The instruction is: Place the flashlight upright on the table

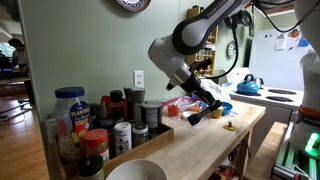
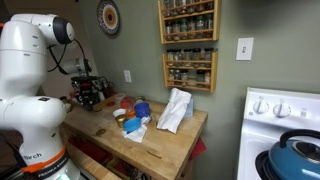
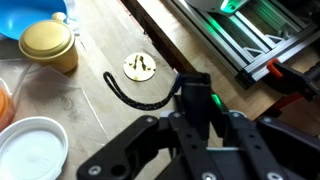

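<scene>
Carrying stage, would you say?

Yes. The gripper (image 1: 205,103) is clenched on the flashlight (image 1: 192,117), which hangs tilted in the air above the table (image 1: 190,148). It is over the far half, close to the long open edge, and touches nothing below.

What does the next move call for?

I judge the flashlight must be turned until its axis is vertical. Then it should be lowered onto bare wood, clear of the gold disc (image 3: 140,67) and the yellow-lidded jar (image 3: 48,42), and only then let go. A narrow base could tip.

Anything hard to make out?

I cannot tell which end points down. In the wrist view the fingers (image 3: 140,135) cover most of the body, leaving a green glint and a dangling cord (image 3: 128,92). In an exterior view, beside the white arm (image 2: 35,60), the grip is only a dark blur.
</scene>
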Controlling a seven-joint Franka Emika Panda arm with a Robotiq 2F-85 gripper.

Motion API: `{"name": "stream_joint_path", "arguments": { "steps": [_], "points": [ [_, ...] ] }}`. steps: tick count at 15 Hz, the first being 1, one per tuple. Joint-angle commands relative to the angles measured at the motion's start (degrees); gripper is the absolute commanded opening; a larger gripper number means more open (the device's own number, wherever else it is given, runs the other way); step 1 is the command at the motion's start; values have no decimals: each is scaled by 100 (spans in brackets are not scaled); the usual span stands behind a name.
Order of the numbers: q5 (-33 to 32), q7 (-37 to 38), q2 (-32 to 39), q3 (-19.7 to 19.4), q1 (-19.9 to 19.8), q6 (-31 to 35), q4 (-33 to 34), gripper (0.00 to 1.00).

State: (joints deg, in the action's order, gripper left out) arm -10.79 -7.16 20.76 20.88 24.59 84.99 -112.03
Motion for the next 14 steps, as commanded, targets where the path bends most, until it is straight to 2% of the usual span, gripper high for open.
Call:
{"name": "stream_joint_path", "arguments": {
  "steps": [1,2,6,14],
  "points": [
    [-112,53,168,9,98,-540,203,8],
    [-300,112,299,14,213,-956,333,8],
    [-655,67,735,71,458,-1916,591,8],
    [-2039,-88,1796,107,1106,-3107,1033,8]
  ]
}}
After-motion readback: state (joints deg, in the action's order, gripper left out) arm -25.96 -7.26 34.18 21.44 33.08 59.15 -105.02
